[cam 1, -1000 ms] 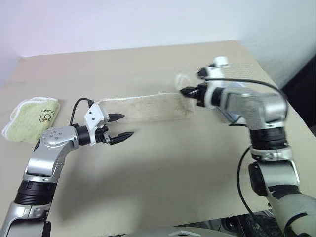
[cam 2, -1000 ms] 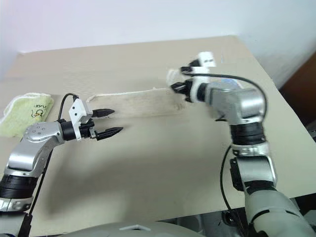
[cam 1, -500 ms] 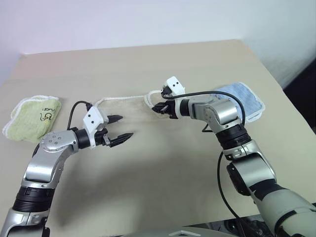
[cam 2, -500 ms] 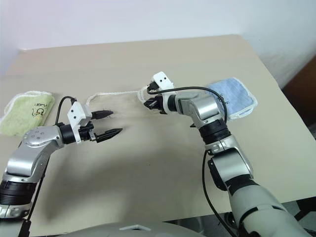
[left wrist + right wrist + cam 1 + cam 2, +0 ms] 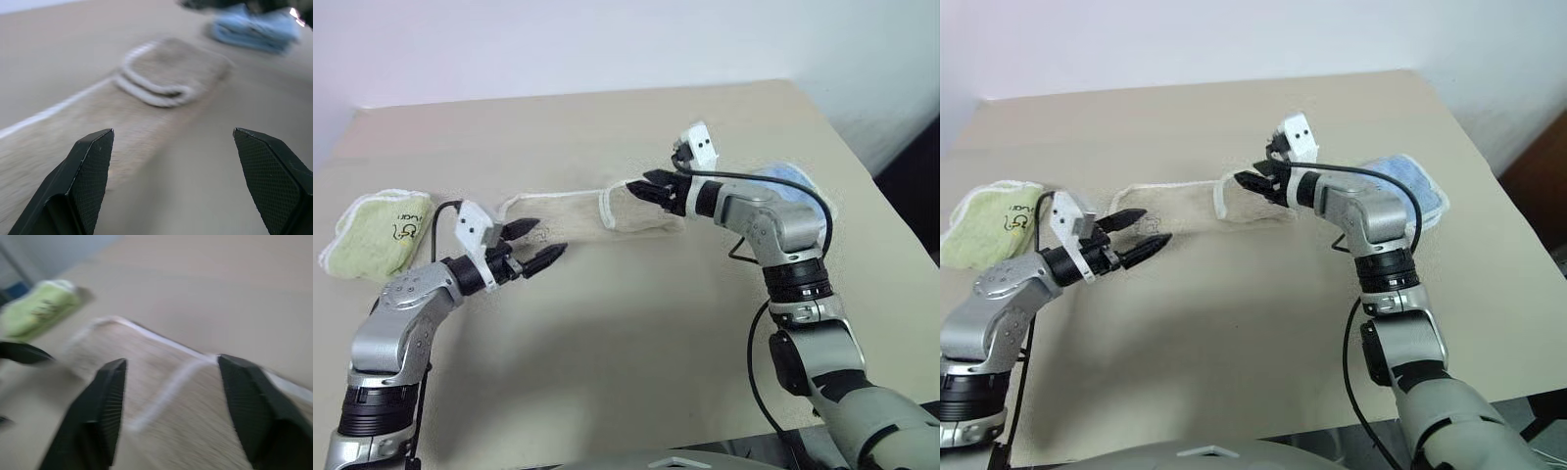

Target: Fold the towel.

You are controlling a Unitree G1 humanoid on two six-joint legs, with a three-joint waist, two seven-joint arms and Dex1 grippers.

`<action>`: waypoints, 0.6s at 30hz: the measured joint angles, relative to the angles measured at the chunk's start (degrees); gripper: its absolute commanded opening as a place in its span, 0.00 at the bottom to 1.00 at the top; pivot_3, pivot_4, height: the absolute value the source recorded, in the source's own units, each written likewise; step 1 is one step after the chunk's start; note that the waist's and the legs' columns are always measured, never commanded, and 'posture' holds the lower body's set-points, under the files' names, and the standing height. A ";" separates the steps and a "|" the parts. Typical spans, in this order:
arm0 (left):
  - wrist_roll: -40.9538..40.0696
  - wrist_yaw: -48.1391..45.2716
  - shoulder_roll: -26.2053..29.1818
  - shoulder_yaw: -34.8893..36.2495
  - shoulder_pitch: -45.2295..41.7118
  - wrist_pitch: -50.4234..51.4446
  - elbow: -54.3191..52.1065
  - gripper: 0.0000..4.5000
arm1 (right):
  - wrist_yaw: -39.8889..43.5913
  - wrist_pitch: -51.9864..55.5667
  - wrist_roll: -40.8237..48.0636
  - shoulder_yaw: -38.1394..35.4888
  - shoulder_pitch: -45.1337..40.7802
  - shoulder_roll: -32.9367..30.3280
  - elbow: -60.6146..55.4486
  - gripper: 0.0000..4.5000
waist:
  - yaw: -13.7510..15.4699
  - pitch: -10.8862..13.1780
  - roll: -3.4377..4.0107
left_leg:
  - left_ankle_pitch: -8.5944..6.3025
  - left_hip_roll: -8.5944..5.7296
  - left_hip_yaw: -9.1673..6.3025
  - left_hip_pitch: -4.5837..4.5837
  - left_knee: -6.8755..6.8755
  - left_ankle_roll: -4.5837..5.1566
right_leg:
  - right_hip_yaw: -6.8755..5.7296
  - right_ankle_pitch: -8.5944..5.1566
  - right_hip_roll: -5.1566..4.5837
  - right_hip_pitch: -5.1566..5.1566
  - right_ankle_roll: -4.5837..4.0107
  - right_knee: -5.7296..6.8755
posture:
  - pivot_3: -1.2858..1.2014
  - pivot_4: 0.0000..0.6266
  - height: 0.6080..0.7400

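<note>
The towel (image 5: 597, 212) lies on the counter (image 5: 636, 333) as a long strip running between both empty, spread-fingered end effectors, left end effector (image 5: 534, 247) beside its near end, right end effector (image 5: 646, 186) above its folded-over end.

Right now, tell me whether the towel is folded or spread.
Partly folded: the towel lies as a long strip, its right end doubled back, white corded edge looped on top.

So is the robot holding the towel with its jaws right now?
No, nothing is held. The right gripper has open jaws just over the folded end of the towel. The left gripper is open too, beside the towel.
</note>
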 measured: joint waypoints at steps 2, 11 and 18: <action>-2.11 2.98 -1.34 1.64 -0.01 2.81 -0.72 0.91 | 0.67 -6.50 -2.99 1.42 -0.09 0.15 5.16 0.22 | -0.27 0.00 0.00 | 0.02 0.00 0.00 0.03 0.00 -0.03 | 0.00 0.00 0.01 0.02 0.00 0.01 | 0.52 0.24 0.91; -14.34 21.78 -11.77 7.56 1.94 15.99 -8.25 0.91 | 3.69 -29.03 -15.18 8.74 -0.03 2.80 24.86 0.00 | -0.31 -0.06 -0.11 | 0.01 0.02 -0.01 0.46 -0.01 -0.05 | 0.04 0.00 0.03 0.46 0.00 -0.02 | 0.52 0.24 0.91; -25.18 40.48 -18.15 12.33 2.05 24.47 -11.86 0.91 | 5.30 -32.35 -15.86 7.50 0.16 2.31 24.50 0.00 | -0.23 -0.05 -0.11 | -0.02 0.04 -0.09 0.98 -0.02 -0.10 | 0.03 -0.01 0.06 1.01 0.01 -0.04 | 0.52 0.24 0.91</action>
